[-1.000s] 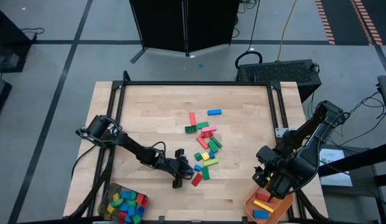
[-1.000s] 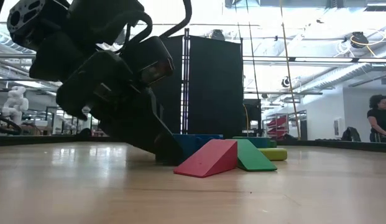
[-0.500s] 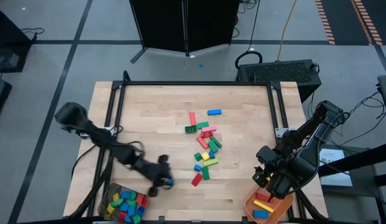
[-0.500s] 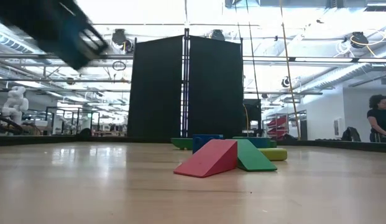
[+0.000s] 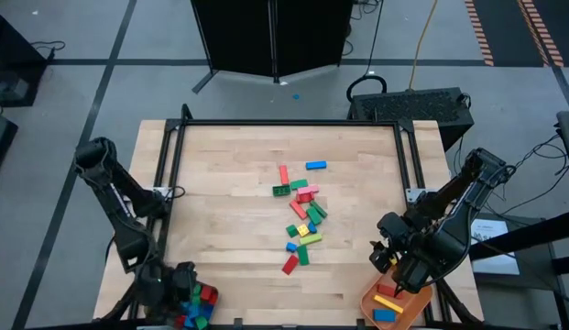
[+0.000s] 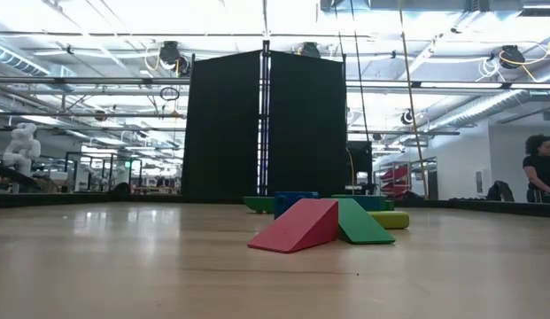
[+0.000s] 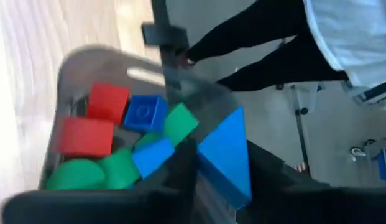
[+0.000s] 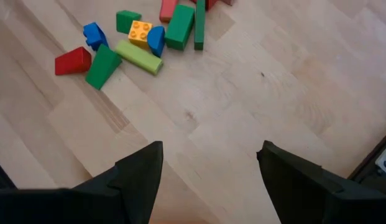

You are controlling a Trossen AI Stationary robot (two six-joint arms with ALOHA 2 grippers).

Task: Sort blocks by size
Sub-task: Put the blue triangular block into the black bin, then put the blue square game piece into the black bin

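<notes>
Loose blocks lie scattered in the middle of the table. In the low view a red wedge and a green wedge rest flat on the wood. My left gripper hangs over the grey container at the near left corner, with a blue wedge block between its fingers. The container holds red, blue and green blocks. My right gripper stands open above the table's near right, beside the orange tray, with nothing between its fingers. My left gripper has the blue wedge block pinched between its two fingers, which lie against its opposite sides. The fingers slant down toward the container. The block is lifted clear, just above the blocks in the container. The picture is blurred, so finer detail does not show.
The orange tray holds a yellow, a blue and a red block. A person's legs stand just beyond the table's near left corner. Bare wood spreads around the block cluster.
My left gripper has lifted the blue block from the near side of the cluster. It has swung up and toward the table's near left corner and out of the low view, turning as it went. It now hangs over the grey container.
</notes>
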